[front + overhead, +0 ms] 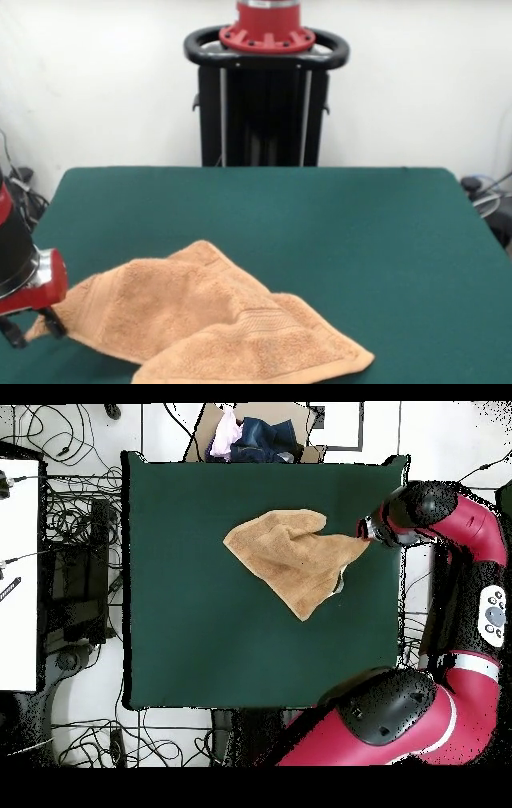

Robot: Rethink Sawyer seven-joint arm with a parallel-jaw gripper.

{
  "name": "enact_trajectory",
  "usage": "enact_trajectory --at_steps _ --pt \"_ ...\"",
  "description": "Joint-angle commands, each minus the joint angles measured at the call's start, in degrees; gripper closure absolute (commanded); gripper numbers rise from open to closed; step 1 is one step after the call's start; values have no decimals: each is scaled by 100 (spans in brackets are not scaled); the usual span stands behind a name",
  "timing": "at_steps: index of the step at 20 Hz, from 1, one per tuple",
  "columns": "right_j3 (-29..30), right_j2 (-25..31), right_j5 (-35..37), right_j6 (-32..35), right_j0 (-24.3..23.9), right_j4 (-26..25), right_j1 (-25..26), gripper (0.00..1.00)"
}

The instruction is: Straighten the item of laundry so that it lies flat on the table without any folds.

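The orange-tan towel (216,328) lies crumpled on the green table (320,224), with folds and one part doubled over; a woven band shows near its front. In the overhead view the towel (290,554) stretches to a point at its right corner. My gripper (34,326) is low at the table's left side in the front view and holds that drawn-out corner between its black fingers (54,320). In the overhead view the gripper (366,534) sits at the towel's right tip, close to the table's right edge. The white tag is visible at the towel's lower right edge in the overhead view.
The robot's pedestal (264,96) stands behind the table's far edge. In the overhead view a box with clothes (255,436) sits beyond the table's top edge, and cables lie on the floor at the left (70,564). The red arm (470,614) runs along the table's right side.
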Motion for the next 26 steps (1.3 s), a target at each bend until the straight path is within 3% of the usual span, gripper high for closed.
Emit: enact_trajectory --at_steps 1,13,18,26 --pt "1030 -124 -558 -685 23 -304 64 0" --pt "1487 -133 -851 -55 95 -144 -175 0" --pt "2361 -388 -410 678 325 128 -1331 0" --pt "3840 -852 -401 1727 695 634 -2919 0"
